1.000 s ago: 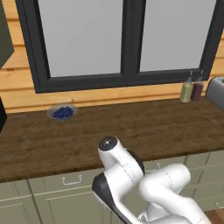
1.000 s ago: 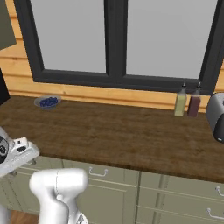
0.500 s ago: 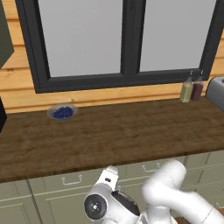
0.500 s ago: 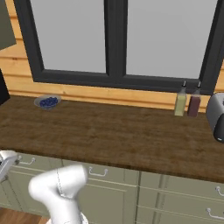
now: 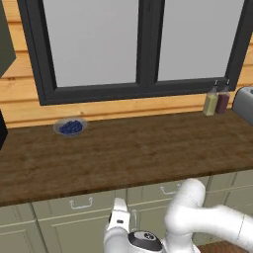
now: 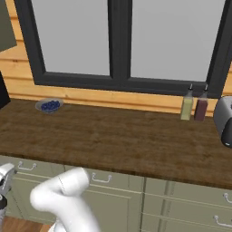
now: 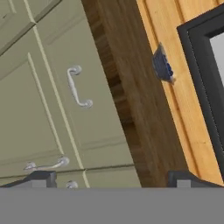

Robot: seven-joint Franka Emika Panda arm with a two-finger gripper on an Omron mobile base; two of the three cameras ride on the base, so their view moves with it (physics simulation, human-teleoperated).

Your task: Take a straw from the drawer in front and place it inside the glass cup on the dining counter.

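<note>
The drawer (image 7: 87,83), pale olive-green with a small curved silver handle (image 7: 78,87), is closed under the wood worktop's edge. The rolled hand view shows it straight ahead of my gripper (image 7: 113,179), a short way off. The two dark fingertips (image 7: 41,178) stand far apart with nothing between them, so the gripper is open. From the left base camera, my hand (image 5: 120,222) hangs low in front of the cabinet fronts, just right of that drawer's handle (image 5: 81,202). The straw is hidden. The glass cup and dining counter are out of view.
A wood worktop (image 5: 123,153) runs under a dark-framed window. On it are a small bowl of blueberries (image 5: 70,127), two bottles (image 5: 216,102) and a toaster oven (image 6: 224,120) at the right. More drawers (image 6: 102,177) and taller cabinet doors (image 7: 26,127) line the front.
My arm has swung down from above the worktop's front edge to low in front of the cabinet drawers. The gripper stays open.
</note>
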